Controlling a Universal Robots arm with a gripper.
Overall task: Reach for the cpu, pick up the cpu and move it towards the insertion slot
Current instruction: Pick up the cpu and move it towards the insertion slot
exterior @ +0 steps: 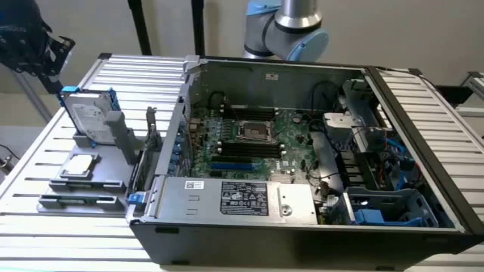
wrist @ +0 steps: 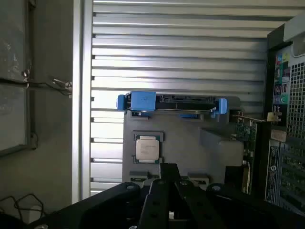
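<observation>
A: Where's the cpu (exterior: pixel 79 165) rn?
B: Flat in its nest on the grey fixture (exterior: pixel 83 184), silver top up. That's outside the case (exterior: pixel 302 232), on the exterior view's left. The drive (exterior: pixel 87 116) stands upright just behind it.
A: And the gripper (wrist: pixel 169 183)?
B: Holds nothing and isn't touching the cpu. It's closed, fingers together.
A: Which way does the cpu lie from it?
B: In the wrist view the cpu sits ahead of the gripper tip, btw the tip and the drive's blue-railed top edge. It's also a little off the gripper's centre line, on the side away from the case. Judging by that, the gripper hangs above, so the gap is mostly downward w/ a small sideways offset.
A: Long axis?
B: None really, the chip's square. Its edges run approx parallel to the drive's edge, so no obvious twist vs the gripper.
A: Slot (exterior: pixel 255 131)?
B: Inside the case, on the board, well apart from the cpu toward the exterior view's right. The case wall stands btw the two.
A: Progress?
B: Reach stage, by the look of it. The cpu's not yet picked.
</observation>
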